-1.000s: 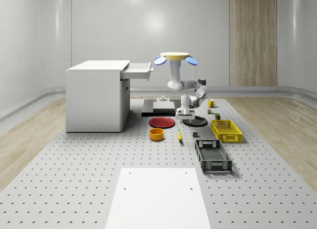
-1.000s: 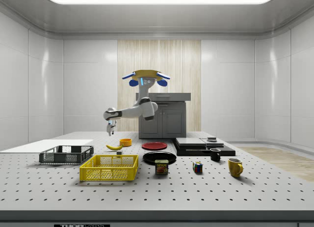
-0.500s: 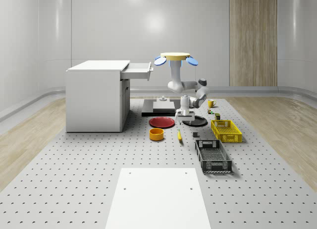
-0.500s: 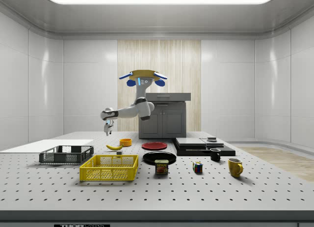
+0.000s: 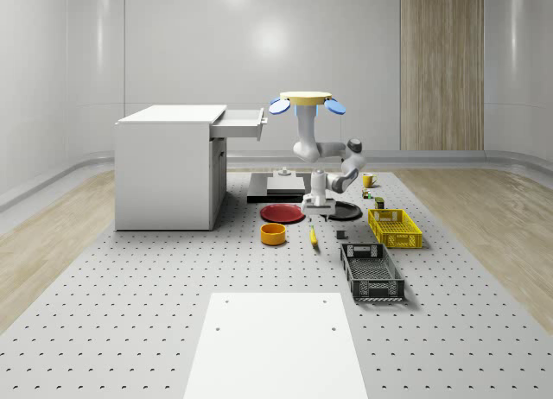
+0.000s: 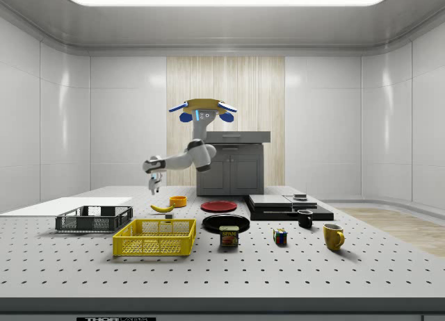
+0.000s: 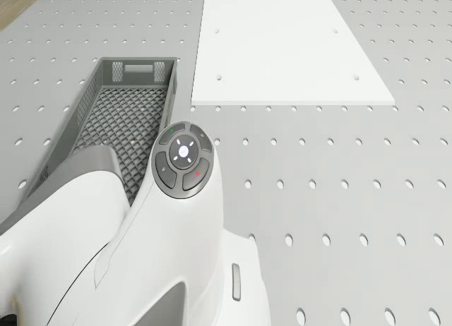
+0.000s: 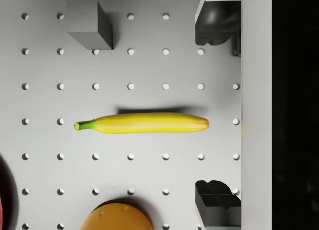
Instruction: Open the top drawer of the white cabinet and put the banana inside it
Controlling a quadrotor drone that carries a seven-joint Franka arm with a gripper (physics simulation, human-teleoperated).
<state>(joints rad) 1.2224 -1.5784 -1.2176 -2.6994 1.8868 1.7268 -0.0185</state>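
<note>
Overhead: drone (image 5: 304, 99) hovering beside white cabinet (image 5: 168, 166), top drawer (image 5: 239, 123) pulled out. Sideways: gripper (image 6: 154, 190) hanging above banana (image 6: 162, 208). Wrist: fingers (image 8: 217, 21) spread wide, holding nothing, banana (image 8: 144, 123) flat on table (image 8: 149, 70).

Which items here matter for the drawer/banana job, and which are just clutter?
Job:
banana, lying on the table
cabinet
top drawer, already open
gripper, open, above the banana

Clutter:
orange bowl
red plate
yellow basket
grey crate
mugs
can
cube
</note>
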